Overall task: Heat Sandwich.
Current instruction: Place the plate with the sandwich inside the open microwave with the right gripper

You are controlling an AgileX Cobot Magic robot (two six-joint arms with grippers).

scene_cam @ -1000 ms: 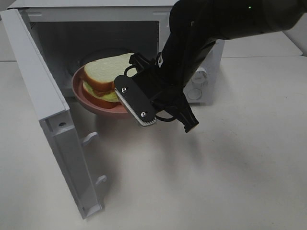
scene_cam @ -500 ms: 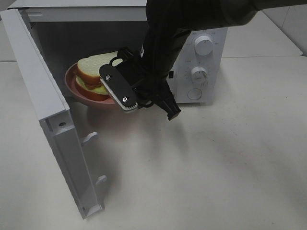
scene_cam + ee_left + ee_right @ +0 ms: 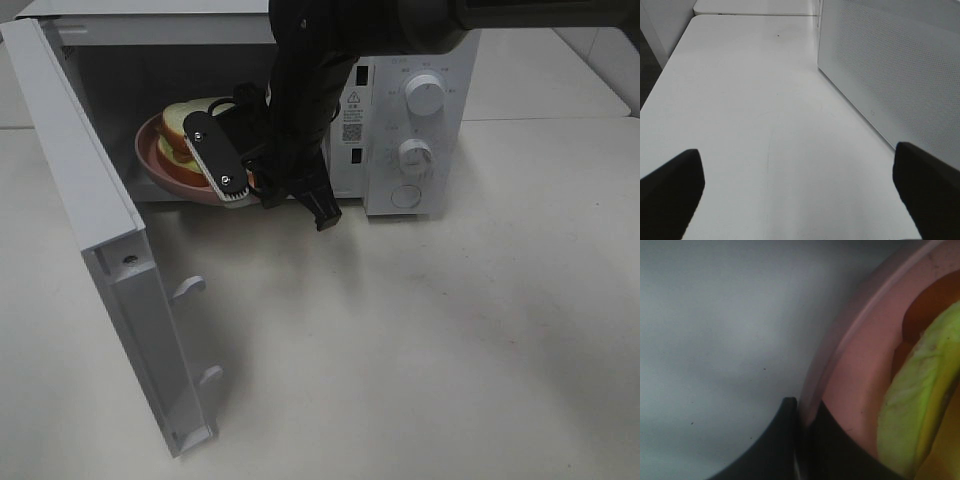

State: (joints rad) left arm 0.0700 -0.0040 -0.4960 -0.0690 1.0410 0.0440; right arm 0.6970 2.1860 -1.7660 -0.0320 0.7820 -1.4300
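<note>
Right tool (image 3: pixel 800 426) pinches the pink plate (image 3: pixel 860 390) rim, sandwich (image 3: pixel 172 140) aboard, in the open microwave (image 3: pixel 420 60) mouth; left tool (image 3: pixel 800 192) gapes wide, empty.

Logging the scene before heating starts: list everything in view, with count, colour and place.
microwave: 1, white, at the back of the table
door: 1, white, swung open on the left
knobs: 2, white, on the microwave's front panel, one above the other
plate: 1, pink, at the mouth of the microwave's cavity
sandwich: 1, pale bread with green and orange-red layers, on the plate
table: 1, white, under everything
right gripper: 1, black, shut on the plate's rim
left gripper: 1, black, open over the table
</note>
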